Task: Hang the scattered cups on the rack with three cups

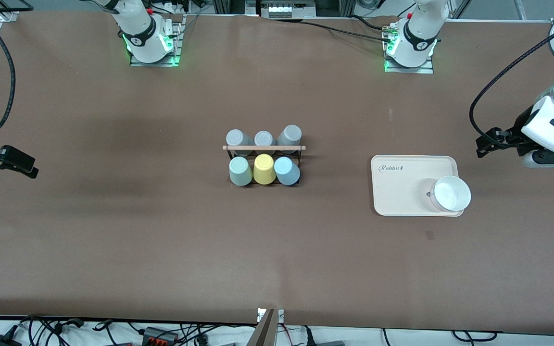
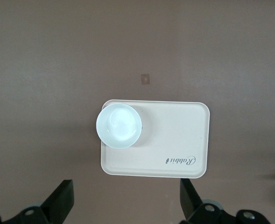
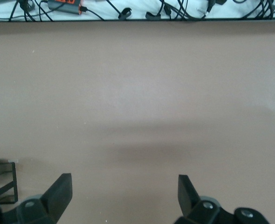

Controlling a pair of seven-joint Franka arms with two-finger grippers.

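Both claws are released and empty. The left gripper [image 1: 483, 146] hangs over the table top at the left arm's end, just off the beige tray [image 1: 402, 185]; its wrist view looks straight down on that tray between spread fingers [image 2: 63, 193]. The right gripper [image 1: 31, 169] hangs over bare table [image 1: 161, 240] at the right arm's end, jaws apart, with only a corner of the rack showing in its wrist view.

The rack [image 1: 263, 147] stands mid-table.
- Row nearer the front camera: mint green cup [image 1: 240, 171], yellow cup [image 1: 264, 169], light blue cup [image 1: 287, 171], side by side and bases up.
- Row farther from it: three grey cups [image 1: 263, 138].

Judgement: both task cups look hung and none lies loose on the table. I cannot tell from above how firmly each sits on its peg.

A white cup [image 1: 450, 193] stands mouth up on the tray corner toward the left arm's end; I read it as not part of this job.

How I do this step well:
- Keep both arms high and wide of the rack, since a brush against the wooden rod could tip the whole frame.
- Check the seating of the mint green and light blue cups from the front view.
- If one leans, approach from above with jaws wide, grip the tapered wall low down, then lift and re-seat it without nudging the yellow cup between them.
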